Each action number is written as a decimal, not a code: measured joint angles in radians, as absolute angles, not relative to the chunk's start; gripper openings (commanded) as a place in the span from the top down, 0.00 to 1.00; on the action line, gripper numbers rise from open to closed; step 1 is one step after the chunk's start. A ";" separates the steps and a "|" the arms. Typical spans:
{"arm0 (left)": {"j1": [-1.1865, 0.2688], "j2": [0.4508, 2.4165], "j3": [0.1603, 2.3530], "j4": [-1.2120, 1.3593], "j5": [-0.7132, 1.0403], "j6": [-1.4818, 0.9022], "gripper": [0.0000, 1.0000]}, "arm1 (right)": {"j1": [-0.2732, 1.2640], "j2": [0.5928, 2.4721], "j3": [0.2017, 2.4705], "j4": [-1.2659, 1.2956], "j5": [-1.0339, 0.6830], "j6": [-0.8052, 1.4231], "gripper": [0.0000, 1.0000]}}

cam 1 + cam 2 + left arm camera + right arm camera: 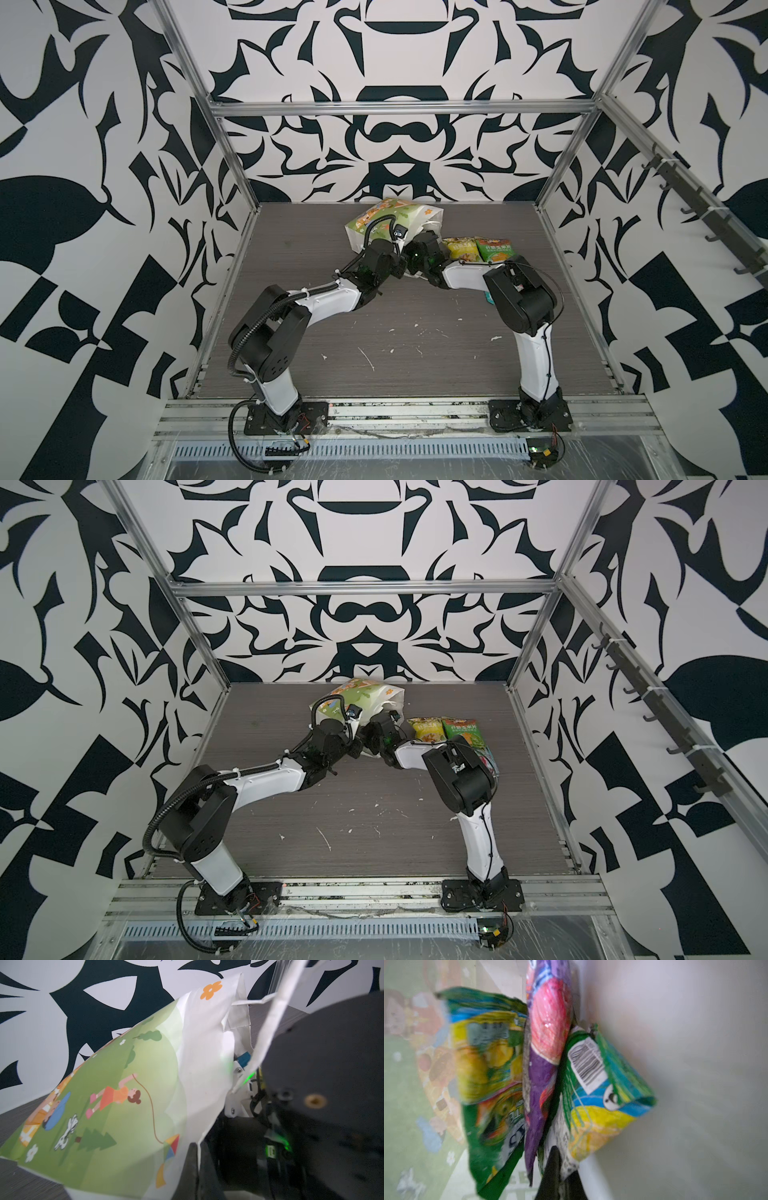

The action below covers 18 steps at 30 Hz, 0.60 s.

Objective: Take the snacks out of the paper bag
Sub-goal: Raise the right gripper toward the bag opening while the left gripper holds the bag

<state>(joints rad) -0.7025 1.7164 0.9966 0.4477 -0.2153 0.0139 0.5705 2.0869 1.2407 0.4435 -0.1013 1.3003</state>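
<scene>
Three of the snacks sit inside the paper bag (395, 218), as the right wrist camera shows: a green packet (488, 1088), a purple packet (544, 1047) wedged against it, and a green-and-yellow barcode packet (598, 1088) leaning on the white inner wall. They stand on edge, pressed together. I judge that is because the bag lies on its side and its walls squeeze them.

My right gripper (563, 1169) is deep in the mouth with its jaws together, and I judge they pinch the lower hem of the barcode packet. The purple packet overlaps so closely there that I cannot rule out it being caught too. I go for the hem because it looks like the only thin, flat part to bite.

The bag rests near the back edge of the table (415, 353), with its mouth turned toward the right arm. My left gripper (198, 1159) is clamped on the white rim of the mouth. That props the opening up and anchors the bag, so a pull from inside should not drag it along.

Just beside the mouth, a yellow packet (459, 248) and a flat green packet (494, 249) lie side by side on the table, already out. A teal corner (488, 297) shows under the right arm's elbow, but too little is visible to say more. I judge the job roughly half done.
</scene>
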 measured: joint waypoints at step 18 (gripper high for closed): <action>-0.695 1.716 0.995 0.425 -0.225 0.004 1.00 | 0.538 1.892 1.038 0.466 -0.139 1.276 1.00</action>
<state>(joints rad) -0.6949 1.7164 0.9947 0.4252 -0.2249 0.0036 0.5377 1.8915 1.0382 0.4656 -0.1387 1.2758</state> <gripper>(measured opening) 0.037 0.051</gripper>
